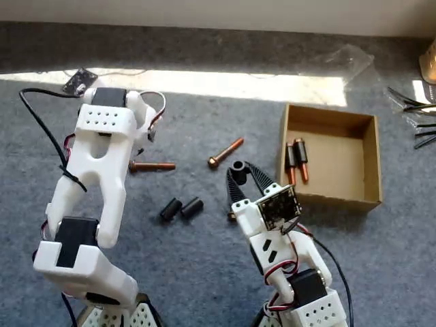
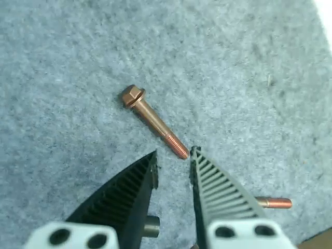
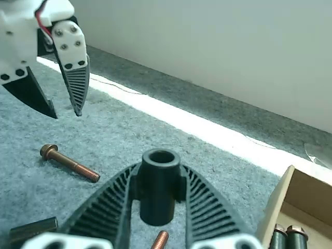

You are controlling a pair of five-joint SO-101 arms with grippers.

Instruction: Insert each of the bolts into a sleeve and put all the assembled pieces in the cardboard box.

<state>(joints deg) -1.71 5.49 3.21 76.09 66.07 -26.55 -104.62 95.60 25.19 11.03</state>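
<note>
Three loose copper bolts (image 1: 226, 152) lie on the carpet (image 1: 204, 272) beside the cardboard box (image 1: 371, 163), with two black sleeves (image 1: 180, 208) farther off. Two assembled pieces (image 1: 296, 160) rest inside the box. The right gripper (image 3: 158, 174) clamps a third sleeve (image 3: 157, 197) upright near the box. The left gripper (image 2: 175, 153) points down over one of the copper bolts, jaws apart.

Bright sunlit strip, soft shadows, slight blur
</note>
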